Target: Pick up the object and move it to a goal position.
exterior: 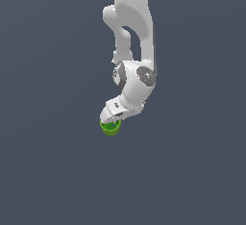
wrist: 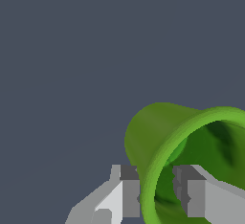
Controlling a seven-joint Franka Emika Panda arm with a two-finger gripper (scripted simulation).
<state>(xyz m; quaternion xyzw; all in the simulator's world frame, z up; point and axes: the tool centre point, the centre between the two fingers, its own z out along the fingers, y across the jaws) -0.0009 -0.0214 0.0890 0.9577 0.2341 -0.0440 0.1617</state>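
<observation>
One finger (wrist: 129,192) outside cup (wrist: 158,137) wall, other inside hollow; gripper (wrist: 158,194) open astride rim. Cup under wrist in exterior view (exterior: 111,127), near frame centre. Grasp not yet done; lift still to come. Carry to goal remaining; no goal marker visible.

The arm (exterior: 134,31) is glossy white with rounded link shells, grey round joint caps bearing tiny red marks, and a white hand (wrist: 158,194) ending in blocky grey-and-white fingers (wrist: 129,192) with darker pads.
</observation>
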